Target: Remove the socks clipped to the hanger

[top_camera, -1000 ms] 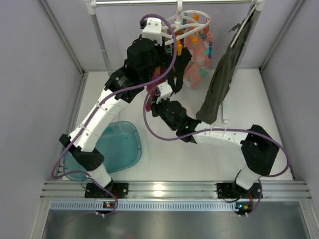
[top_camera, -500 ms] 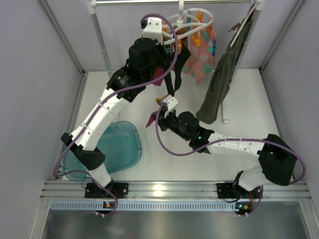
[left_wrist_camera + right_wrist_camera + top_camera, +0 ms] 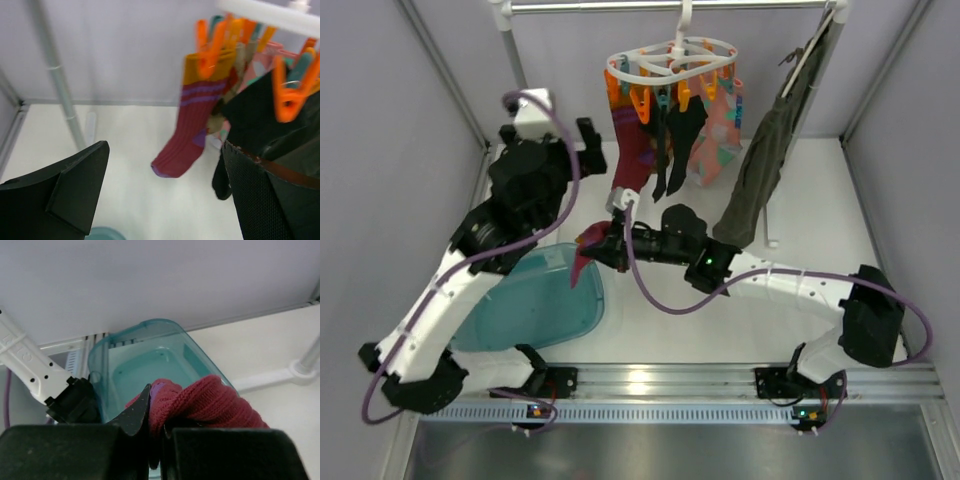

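Observation:
The white oval hanger (image 3: 672,58) hangs by its hook from the top rail, its orange clips (image 3: 210,47) holding several socks. They are a maroon sock with an orange cuff (image 3: 632,150) (image 3: 192,125), black socks (image 3: 676,140) (image 3: 260,115) and a pink patterned sock (image 3: 722,130). My left gripper (image 3: 592,148) (image 3: 165,200) is open and empty, left of the hanger and apart from the socks. My right gripper (image 3: 610,240) (image 3: 160,435) is shut on a loose maroon sock (image 3: 588,248) (image 3: 210,405), held at the right rim of the teal tub.
A teal plastic tub (image 3: 530,310) (image 3: 150,360) sits on the table at the front left. A long olive garment (image 3: 760,180) hangs on a slim hanger to the right. A grey upright pole (image 3: 520,70) (image 3: 57,80) stands at the back left.
My left arm pulled back to the left, away from the hanger, and its jaws opened. My right gripper carried the maroon sock left to the tub's rim. The hanger swung back into full view.

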{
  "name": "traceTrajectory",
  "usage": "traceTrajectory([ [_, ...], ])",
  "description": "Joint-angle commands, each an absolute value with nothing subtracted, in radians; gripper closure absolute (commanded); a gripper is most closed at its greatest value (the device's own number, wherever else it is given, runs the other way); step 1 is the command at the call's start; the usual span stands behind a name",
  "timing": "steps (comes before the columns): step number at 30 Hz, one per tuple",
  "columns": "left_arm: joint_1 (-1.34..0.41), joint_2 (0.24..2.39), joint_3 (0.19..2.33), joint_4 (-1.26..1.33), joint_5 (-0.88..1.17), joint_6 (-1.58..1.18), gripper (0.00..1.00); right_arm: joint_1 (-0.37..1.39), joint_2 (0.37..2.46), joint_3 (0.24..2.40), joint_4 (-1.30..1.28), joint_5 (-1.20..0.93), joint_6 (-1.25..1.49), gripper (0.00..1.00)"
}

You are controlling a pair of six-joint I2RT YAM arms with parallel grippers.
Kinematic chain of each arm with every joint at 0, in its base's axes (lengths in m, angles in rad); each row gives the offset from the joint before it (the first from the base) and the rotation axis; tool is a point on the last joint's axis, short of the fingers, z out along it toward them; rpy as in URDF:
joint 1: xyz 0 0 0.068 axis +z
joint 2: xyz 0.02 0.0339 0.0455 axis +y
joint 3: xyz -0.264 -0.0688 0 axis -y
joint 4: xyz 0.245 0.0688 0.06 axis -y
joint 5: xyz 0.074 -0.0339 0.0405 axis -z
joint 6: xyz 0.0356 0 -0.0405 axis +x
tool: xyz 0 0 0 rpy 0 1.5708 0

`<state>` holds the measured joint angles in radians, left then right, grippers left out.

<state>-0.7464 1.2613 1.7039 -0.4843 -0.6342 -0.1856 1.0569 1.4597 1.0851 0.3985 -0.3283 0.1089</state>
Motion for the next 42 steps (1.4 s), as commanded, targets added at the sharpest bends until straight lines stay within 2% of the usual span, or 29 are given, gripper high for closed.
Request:
traceTrajectory([
  [1,-0.749,1.083,1.570,-0.477,-0.819,-0.254,0.01,1.114,1.574,1.224,0.269,-0.480,0.123,1.00],
  [5,-0.749,0.895,1.447,-0.575,-0.975,-0.313,0.01,1.199,1.731,1.376,0.187,-0.472,0.110,0.98],
  [6,-0.749,0.875,1.434,-0.601,-0.982,-0.343,0.01,1.210,1.753,1.387,0.189,-0.477,0.118,0.93],
  [7,-0.749,0.856,1.421,-0.661,-0.988,-0.357,0.01,1.218,1.770,1.393,0.196,-0.469,0.138,0.51],
  [8,-0.749,0.829,1.416,-0.687,-0.971,-0.373,0.01,1.229,1.787,1.387,0.204,-0.448,0.155,0.33],
  [9,-0.749,0.815,1.411,-0.713,-0.953,-0.391,0.01,1.229,1.786,1.378,0.210,-0.422,0.172,0.21],
  [10,-0.749,0.799,1.401,-0.730,-0.925,-0.394,0.02,1.227,1.776,1.341,0.219,-0.343,0.199,0.16],
  [15,-0.749,0.706,1.359,-0.782,-0.781,-0.368,0.01,1.155,1.617,1.241,0.197,-0.267,0.239,0.11],
  [18,-0.749,0.637,1.312,-0.802,-0.680,-0.338,0.01,1.108,1.481,1.172,0.106,-0.132,0.201,0.11],
  [20,-0.749,0.594,1.276,-0.804,-0.646,-0.336,0.01,1.062,1.372,1.109,0.063,0.032,0.192,0.09],
  [23,-0.749,0.522,1.181,-0.799,-0.658,-0.348,0.01,0.939,1.271,1.048,0.011,0.146,0.212,0.08],
  [27,-0.749,0.502,1.057,-0.772,-0.722,-0.391,0.01,0.778,1.252,1.064,0.008,0.215,0.177,0.08],
  [30,-0.749,0.534,1.011,-0.758,-0.735,-0.406,0.01,0.709,1.298,1.115,0.003,0.198,0.126,0.10],
  [34,-0.749,0.581,0.996,-0.756,-0.693,-0.405,0.01,0.612,1.333,1.207,-0.043,0.118,0.104,0.16],
  [42,-0.749,0.597,1.022,-0.753,-0.635,-0.403,0.01,0.528,1.408,1.278,0.041,-0.036,0.123,0.22],
])
